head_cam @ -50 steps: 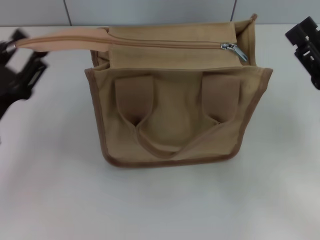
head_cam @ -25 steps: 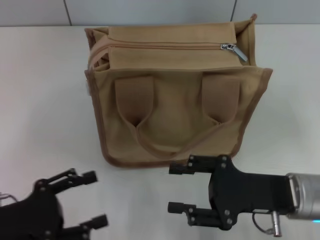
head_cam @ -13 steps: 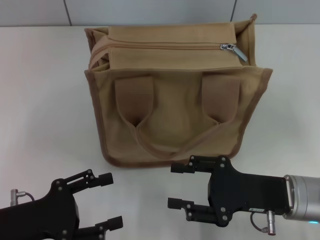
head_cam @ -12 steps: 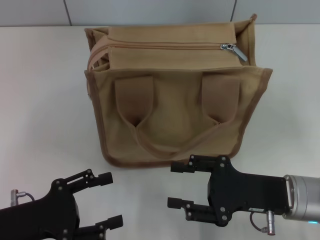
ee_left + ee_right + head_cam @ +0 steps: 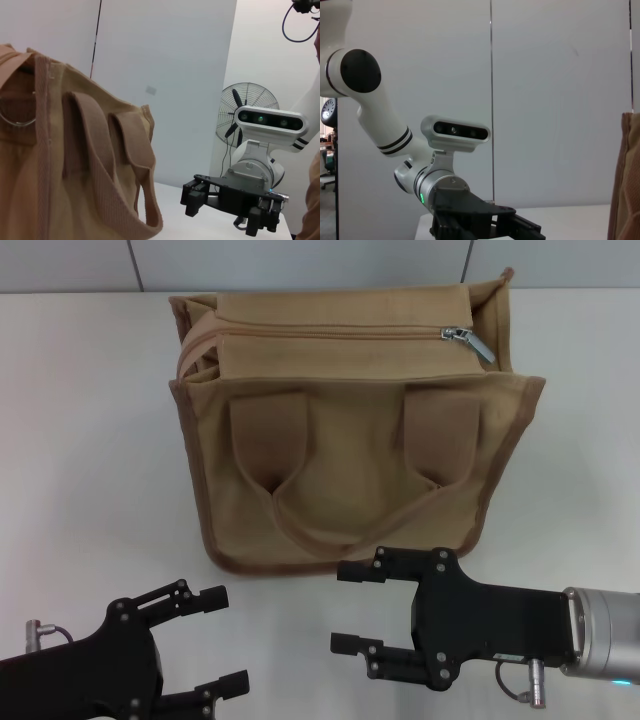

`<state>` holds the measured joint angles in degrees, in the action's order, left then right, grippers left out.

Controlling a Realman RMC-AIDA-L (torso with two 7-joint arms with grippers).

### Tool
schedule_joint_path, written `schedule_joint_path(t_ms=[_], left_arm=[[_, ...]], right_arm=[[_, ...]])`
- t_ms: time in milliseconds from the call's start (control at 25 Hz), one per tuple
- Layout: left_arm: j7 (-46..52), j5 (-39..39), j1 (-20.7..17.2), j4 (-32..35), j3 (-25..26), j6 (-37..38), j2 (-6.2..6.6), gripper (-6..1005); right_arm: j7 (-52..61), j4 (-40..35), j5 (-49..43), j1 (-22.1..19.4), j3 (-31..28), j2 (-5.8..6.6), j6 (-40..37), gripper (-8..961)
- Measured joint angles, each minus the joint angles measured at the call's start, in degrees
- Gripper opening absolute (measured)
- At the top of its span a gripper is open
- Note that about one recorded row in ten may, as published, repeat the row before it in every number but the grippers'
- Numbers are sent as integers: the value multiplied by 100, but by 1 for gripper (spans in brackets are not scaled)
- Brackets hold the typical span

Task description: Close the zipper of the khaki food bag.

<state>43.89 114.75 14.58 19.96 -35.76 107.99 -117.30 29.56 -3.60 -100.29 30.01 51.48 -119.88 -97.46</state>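
Note:
The khaki food bag (image 5: 350,440) stands in the middle of the white table, a strap handle folded down over its front. The zipper (image 5: 330,332) runs along the bag's top, and its silver pull tab (image 5: 470,342) lies at the right end. My left gripper (image 5: 215,640) is open and empty in front of the bag at the near left. My right gripper (image 5: 350,607) is open and empty just in front of the bag's near edge. The left wrist view shows the bag's side (image 5: 65,170) and the right gripper (image 5: 225,202). The right wrist view shows a bag edge (image 5: 626,180).
The white table (image 5: 90,440) extends to both sides of the bag. A grey panelled wall (image 5: 300,260) runs behind it. A standing fan (image 5: 245,107) shows in the left wrist view, off the table.
Two seconds ago both grippers were beside the bag's top, the left pulling the zipper's end strap out. They have let go and now sit in front of the bag, almost still for the last half second.

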Motion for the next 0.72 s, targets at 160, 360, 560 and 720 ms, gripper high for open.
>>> schedule_joint_path(t_ms=[160, 360, 560, 720], left_arm=[[-2, 2, 13, -1, -8, 0, 0, 810], [-4, 4, 16, 8, -4, 0, -3, 810], [-4, 4, 7, 9, -9, -5, -4, 810], [-4, 2, -6, -11, 26, -6, -4, 810]], right_arm=[[-3, 51, 115, -9, -144, 0, 22, 618], [-4, 155, 220, -31, -348, 0, 108, 633], [-12, 165, 227, -38, -353, 0, 142, 790], [-13, 169, 231, -45, -356, 0, 151, 831]])
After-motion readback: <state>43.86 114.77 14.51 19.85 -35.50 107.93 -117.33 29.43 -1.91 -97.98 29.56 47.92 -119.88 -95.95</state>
